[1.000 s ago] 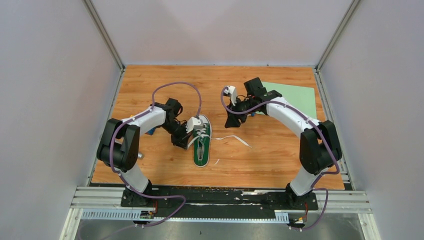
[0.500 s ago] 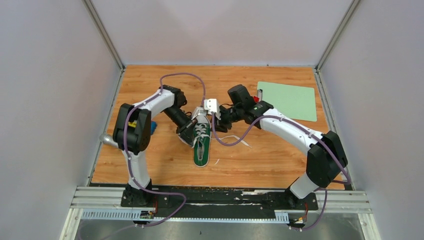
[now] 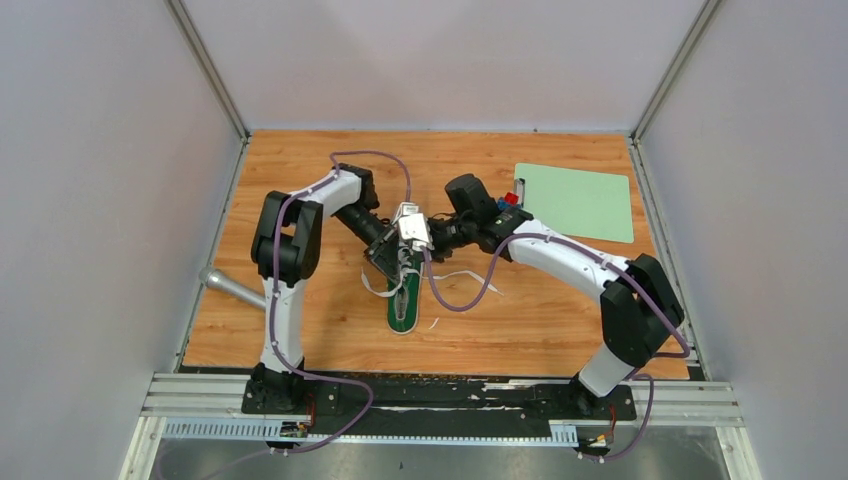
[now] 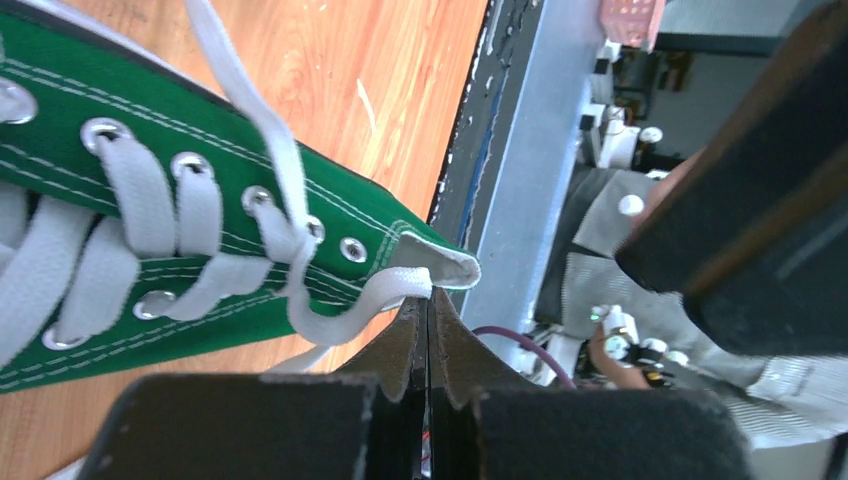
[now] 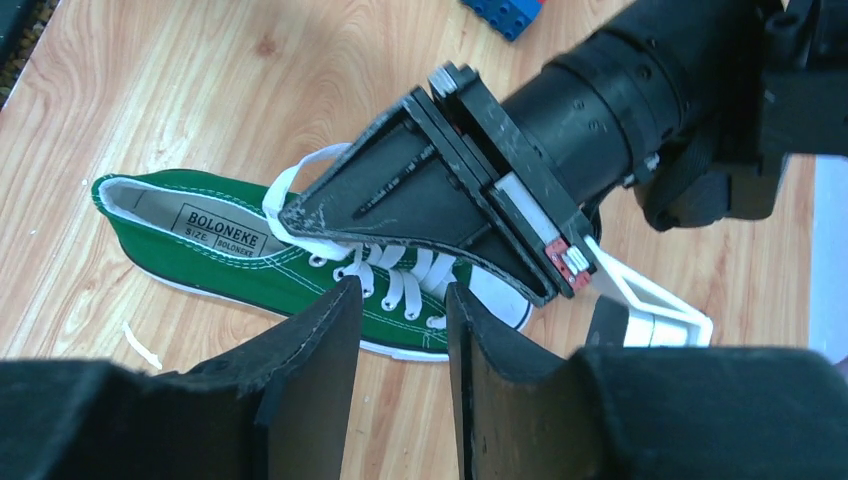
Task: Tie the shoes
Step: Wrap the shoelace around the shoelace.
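**Left claw nips a lace; right claw hangs open over the shoe**

Top view: a wooden table [image 3: 520,330] sits boxed in by grey walls. The shoe [image 3: 402,305] lies mid-table with its long axis running near to far. Its heel is toward the arm bases and its toe points away, hidden under the arms. The left claw [image 3: 385,261] and right claw [image 3: 412,245] meet over its front half. A loose end [image 3: 462,274] trails on the table on the right arm's side.

Left wrist view: the left claw [image 4: 428,310] is pressed together. The lace [image 4: 345,308], coming off the top eyelets, looks pinched at its tips, just beside the shoe's [image 4: 200,150] opening.

Right wrist view: the right claw [image 5: 400,290] has its jaws apart with nothing between them. The shoe [image 5: 230,250] lies directly below, crosswise to the gap, heel to the left. The left claw [image 5: 297,213] and its lace sit just beyond the right claw's tips, so a short reach forward is probably what taking the lace calls for.
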`<action>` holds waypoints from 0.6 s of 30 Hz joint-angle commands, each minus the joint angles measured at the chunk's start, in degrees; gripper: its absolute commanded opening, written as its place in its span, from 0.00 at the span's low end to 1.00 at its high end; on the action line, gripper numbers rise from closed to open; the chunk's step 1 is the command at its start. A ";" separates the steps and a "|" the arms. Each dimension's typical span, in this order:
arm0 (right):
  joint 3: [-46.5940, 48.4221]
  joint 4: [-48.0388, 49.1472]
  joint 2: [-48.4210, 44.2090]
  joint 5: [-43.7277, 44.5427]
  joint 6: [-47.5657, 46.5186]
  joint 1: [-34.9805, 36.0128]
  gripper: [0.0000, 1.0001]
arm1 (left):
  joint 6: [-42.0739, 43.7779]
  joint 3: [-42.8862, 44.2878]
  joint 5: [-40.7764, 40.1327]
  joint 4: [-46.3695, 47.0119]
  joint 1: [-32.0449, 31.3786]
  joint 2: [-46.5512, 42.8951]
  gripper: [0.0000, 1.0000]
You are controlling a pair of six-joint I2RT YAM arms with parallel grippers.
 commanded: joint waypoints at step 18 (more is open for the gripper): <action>-14.75 21.50 -0.13 -1.76 -13.62 6.99 0.41 | -10.81 2.47 3.47 -6.69 3.53 9.14 0.07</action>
